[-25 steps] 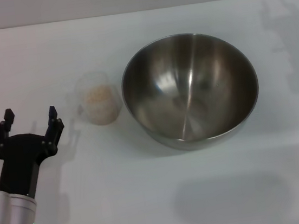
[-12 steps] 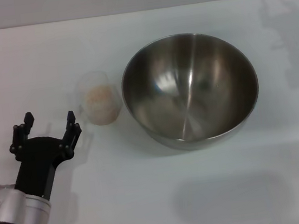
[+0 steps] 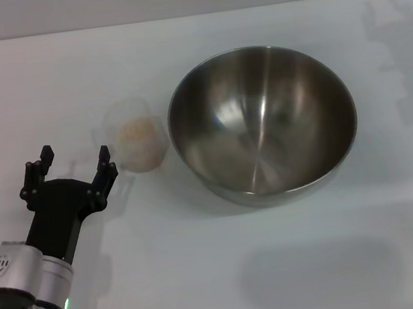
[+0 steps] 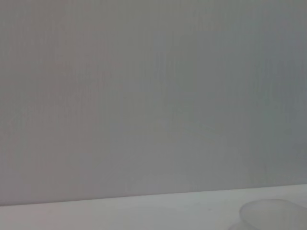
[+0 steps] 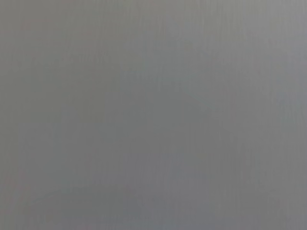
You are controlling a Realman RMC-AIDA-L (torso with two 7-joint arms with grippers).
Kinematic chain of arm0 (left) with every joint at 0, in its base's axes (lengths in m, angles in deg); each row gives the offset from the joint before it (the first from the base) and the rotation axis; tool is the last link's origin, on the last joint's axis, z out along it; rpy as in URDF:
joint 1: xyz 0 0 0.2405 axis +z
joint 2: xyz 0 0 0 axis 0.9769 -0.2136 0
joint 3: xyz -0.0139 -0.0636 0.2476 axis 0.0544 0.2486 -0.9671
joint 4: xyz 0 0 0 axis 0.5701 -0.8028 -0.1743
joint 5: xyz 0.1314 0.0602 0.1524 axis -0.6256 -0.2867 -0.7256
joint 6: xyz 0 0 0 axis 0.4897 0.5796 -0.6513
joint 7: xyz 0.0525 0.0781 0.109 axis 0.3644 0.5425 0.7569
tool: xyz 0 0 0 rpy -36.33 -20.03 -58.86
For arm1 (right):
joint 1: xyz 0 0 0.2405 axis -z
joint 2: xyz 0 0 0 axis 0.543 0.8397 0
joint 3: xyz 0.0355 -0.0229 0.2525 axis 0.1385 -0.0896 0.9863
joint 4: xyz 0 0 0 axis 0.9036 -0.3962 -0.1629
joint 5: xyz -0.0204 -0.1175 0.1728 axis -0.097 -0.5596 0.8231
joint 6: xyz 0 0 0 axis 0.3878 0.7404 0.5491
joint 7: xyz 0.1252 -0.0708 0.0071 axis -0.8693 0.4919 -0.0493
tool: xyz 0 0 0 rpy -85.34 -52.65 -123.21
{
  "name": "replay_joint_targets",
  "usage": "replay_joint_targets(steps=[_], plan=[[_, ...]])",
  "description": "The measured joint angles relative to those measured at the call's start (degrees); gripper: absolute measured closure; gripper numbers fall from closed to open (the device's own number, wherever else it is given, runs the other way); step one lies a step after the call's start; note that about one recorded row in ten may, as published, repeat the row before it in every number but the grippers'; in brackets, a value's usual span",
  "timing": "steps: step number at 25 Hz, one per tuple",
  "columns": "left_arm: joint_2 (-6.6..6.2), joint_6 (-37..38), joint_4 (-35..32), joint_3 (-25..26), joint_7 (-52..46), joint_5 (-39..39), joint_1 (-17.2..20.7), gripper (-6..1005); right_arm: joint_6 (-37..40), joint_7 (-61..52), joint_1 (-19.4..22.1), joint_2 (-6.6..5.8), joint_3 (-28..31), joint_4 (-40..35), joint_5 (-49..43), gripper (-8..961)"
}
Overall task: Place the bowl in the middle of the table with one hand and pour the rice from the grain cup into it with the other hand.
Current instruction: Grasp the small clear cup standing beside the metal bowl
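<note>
Pincer spread beside the grain cup

Left pincer (image 3: 72, 165) hovers with fingers apart, just left of the grain cup (image 3: 139, 142) holding rice (image 3: 136, 130). Bowl (image 3: 263, 121) sits upright on the tabletop (image 3: 318, 261), right of the cup.

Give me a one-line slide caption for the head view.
Left gripper, fingers open, nears the rice-filled grain cup beside the empty bowl.

Plain, featureless grey surface (image 5: 153, 115)
</note>
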Motion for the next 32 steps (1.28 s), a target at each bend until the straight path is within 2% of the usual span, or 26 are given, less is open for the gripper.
replay_joint_targets(steps=[32], plan=[[0.00, -5.62, -3.88, 2.43, -0.53, 3.07, -5.78, 152, 0.18, 0.13, 0.74, 0.15, 0.73, -0.44, -0.25, 490]])
